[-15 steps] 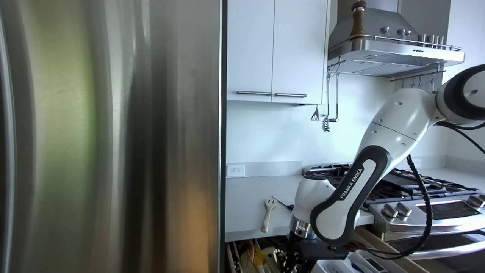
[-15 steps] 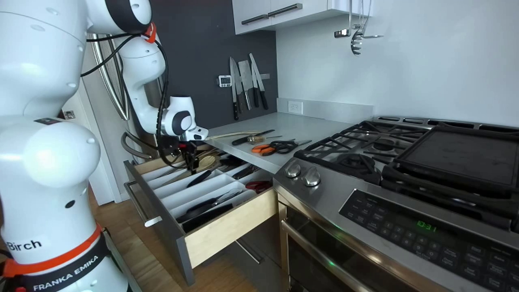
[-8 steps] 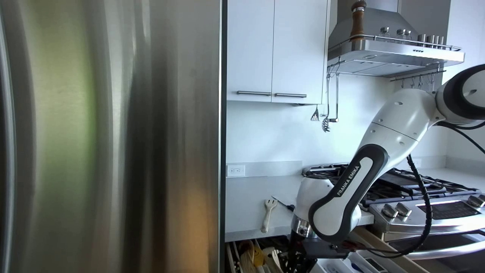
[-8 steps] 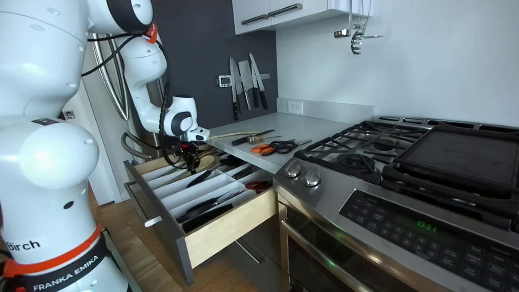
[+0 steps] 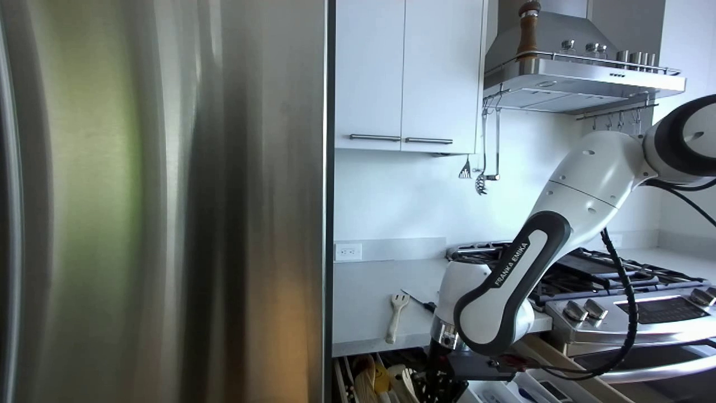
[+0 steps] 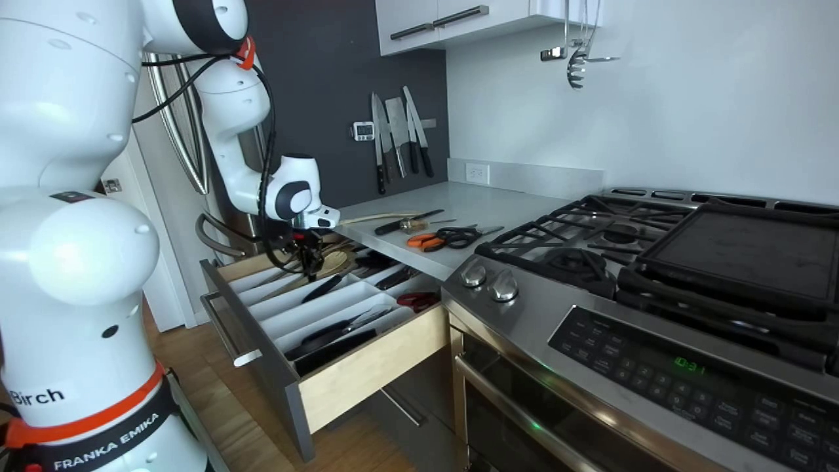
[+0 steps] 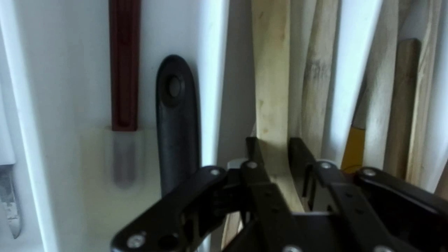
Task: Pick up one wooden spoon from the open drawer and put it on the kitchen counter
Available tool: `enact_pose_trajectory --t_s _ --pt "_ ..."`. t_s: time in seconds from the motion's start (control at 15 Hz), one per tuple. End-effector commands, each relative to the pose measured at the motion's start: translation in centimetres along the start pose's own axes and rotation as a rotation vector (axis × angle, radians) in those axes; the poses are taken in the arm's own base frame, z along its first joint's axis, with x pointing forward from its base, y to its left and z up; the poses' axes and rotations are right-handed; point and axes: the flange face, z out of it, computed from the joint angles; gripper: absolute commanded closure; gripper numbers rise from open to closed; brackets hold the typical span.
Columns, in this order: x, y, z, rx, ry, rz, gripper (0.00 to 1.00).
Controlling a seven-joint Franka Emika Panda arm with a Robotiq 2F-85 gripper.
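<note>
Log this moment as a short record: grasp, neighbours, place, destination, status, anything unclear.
Grasp: tool closed on wooden handle
Neighbours: black handle and dark red handle, left in wrist view
Place: open drawer
Destination: counter, bearing slotted utensil and scissors
Status: wooden handle not yet on counter
Unclear: what the wooden handle belongs to

Lower centre: black two-fingered gripper (image 7: 274, 148), clasping flat pale wooden handle (image 7: 272, 87). Left of centre: rounded black handle (image 7: 178, 129), holed end up. Upper left: straight dark-red handle (image 7: 124, 70).

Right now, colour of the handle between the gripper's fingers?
Wooden handle: pale yellowish tan, some darker specks; clearest in wrist view.
</note>
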Motion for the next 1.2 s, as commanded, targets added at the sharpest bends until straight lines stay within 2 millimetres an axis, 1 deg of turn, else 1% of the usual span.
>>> enact_pose_trajectory --t_s 0.0,0.33,0.87,1.13 --pt "-0.6 0.2 -1.4 0.021 -0.017 0.016 0.94" --pt "0.1 0.1 -3.6 0.037 -0.044 0.072 0.94" --pt "1.2 1.8 -5.5 0.057 -0.192 0.229 0.94" --pt "1.8 2.4 -6.9 0.118 -0.233 0.289 0.94"
